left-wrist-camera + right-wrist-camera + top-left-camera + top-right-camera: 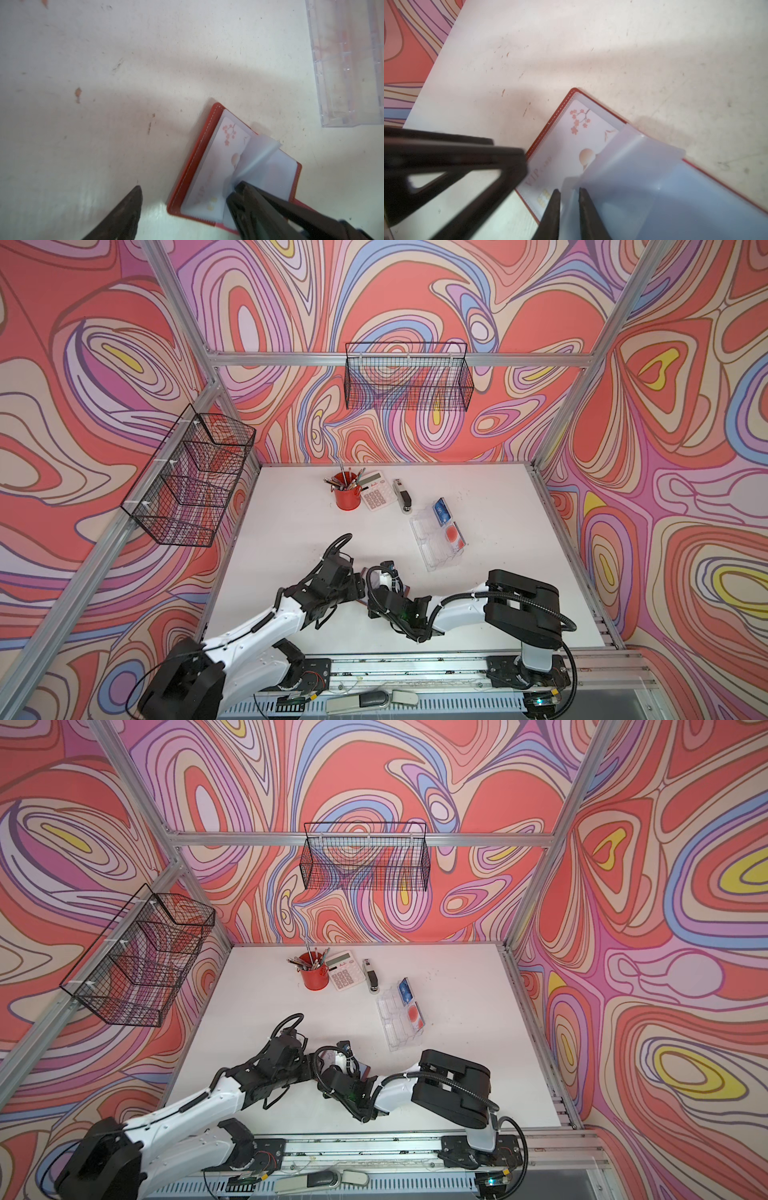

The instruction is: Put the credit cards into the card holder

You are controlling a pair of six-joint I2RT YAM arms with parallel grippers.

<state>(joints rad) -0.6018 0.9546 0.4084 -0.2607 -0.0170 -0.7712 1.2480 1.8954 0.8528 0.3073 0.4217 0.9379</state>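
Card holder (716,197) cut off, blurred sleeve (633,162) pinched in right hand (569,192)

Swirling red, pink and lilac walls (415,290) enclose a white table (291,539); black wire baskets (409,377) hang from aluminium rails (274,358).

The card holder (192,170) has a red leather-look cover, smooth with a low sheen, edged with white thread stitching. Its sleeve (639,166) is thin, flexible, translucent plastic with a frosted finish. The card (571,145) under the plastic is pale and smooth, with a printed surface. The table (104,52) is white, matt, speckled and scuffed. The tray (345,62) is clear, glossy, rigid plastic. The wall basket (407,377) is black wire mesh; the frame (291,358) is bare silvery metal.
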